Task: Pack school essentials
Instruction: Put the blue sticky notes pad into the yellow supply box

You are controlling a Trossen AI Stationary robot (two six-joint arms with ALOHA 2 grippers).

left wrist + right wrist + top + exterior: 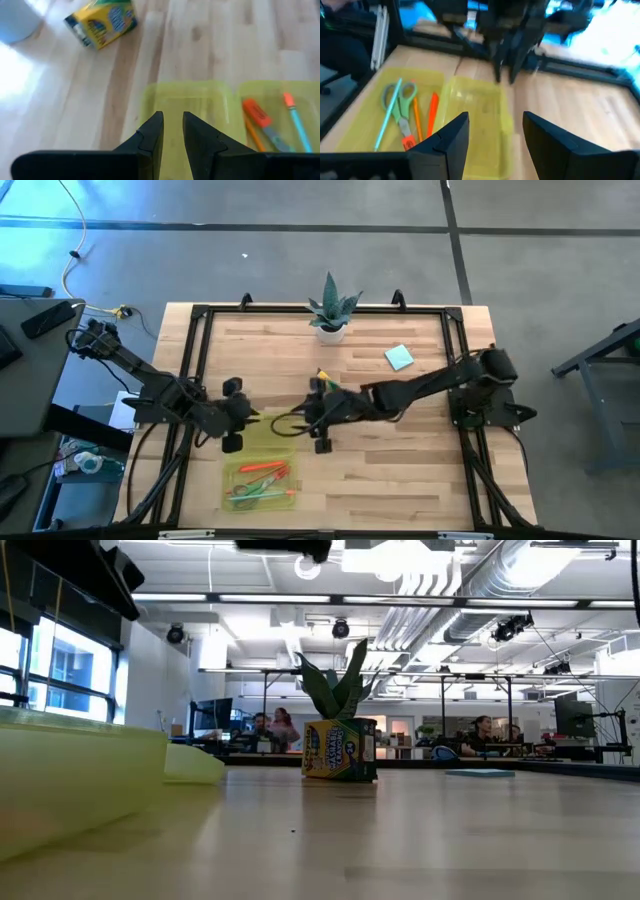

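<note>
Hovering at bench centre: right gripper, fingers apart, holding nothing. Left gripper sits at its 9 o'clock, over the far end of the yellow-green case; fingers almost together with a thin gap, nothing between them.

Crayon box stands upright on the bench, just beside the right gripper at its 12 o'clock, outside the case. Light blue note pad lies flat at 1–2 o'clock from the crayon box, well apart. Plant at the bench's 12 o'clock edge.

Inside the case's near half: green-handled scissors, orange pencil, light blue pen, red-orange marker.
</note>
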